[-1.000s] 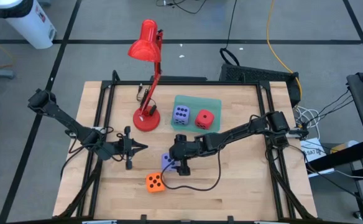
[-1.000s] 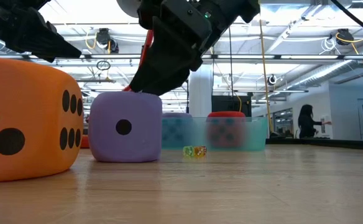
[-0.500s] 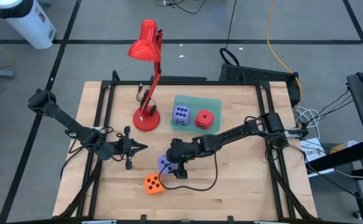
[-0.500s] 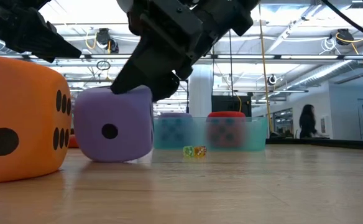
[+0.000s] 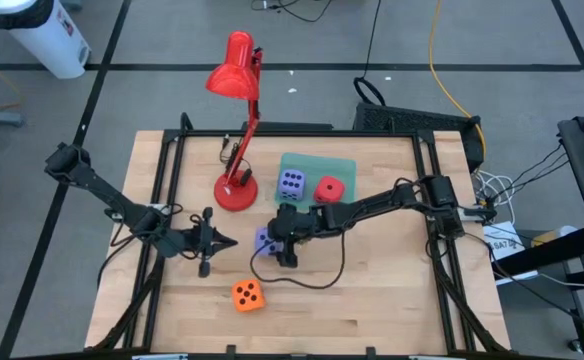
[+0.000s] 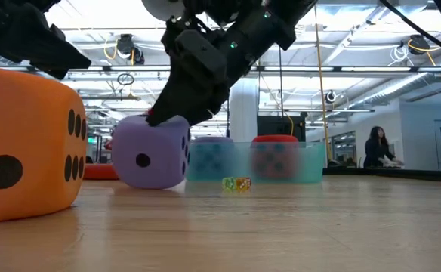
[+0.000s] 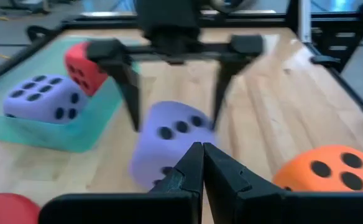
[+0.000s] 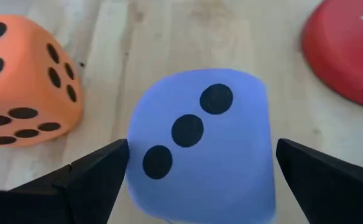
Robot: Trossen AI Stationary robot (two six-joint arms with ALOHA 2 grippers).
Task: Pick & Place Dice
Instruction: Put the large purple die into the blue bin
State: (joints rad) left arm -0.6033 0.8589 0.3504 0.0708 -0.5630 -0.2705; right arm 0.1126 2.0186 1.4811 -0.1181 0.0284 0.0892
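A purple-blue die [image 5: 262,240] sits on the wooden table at mid-table, three pips up. My right gripper [image 8: 201,149] reaches in from the table's right and stands open, with one finger on each side of that die. My left gripper [image 5: 234,241] hovers shut just left of the die, pointing at it and touching nothing. An orange die [image 5: 248,294] rests on the table nearer the front edge. A second purple-blue die [image 5: 291,183] and a red die [image 5: 328,190] lie in the teal tray [image 5: 344,164] at the back. My right gripper straddles the purple-blue die with its jaws wide. One finger [image 8: 101,171] lies against one side [image 8: 135,158], the other [image 8: 312,168] against the opposite side [image 8: 270,149]. The fingers slant down from the table's right. The die's underside stays on the table.
A red desk lamp stands with its round base [image 5: 236,192] just beyond the die and left of the tray. A tiny coloured object [image 6: 237,183] lies on the wood in front of the tray. Black frame rails run along the table's left and right sides.
My right gripper has moved toward the far edge, jaws unchanged. The purple-blue die between its fingers tipped briefly, then slid along the table away from the orange die toward the lamp base, turning a little. The orange die has turned and shifted slightly.
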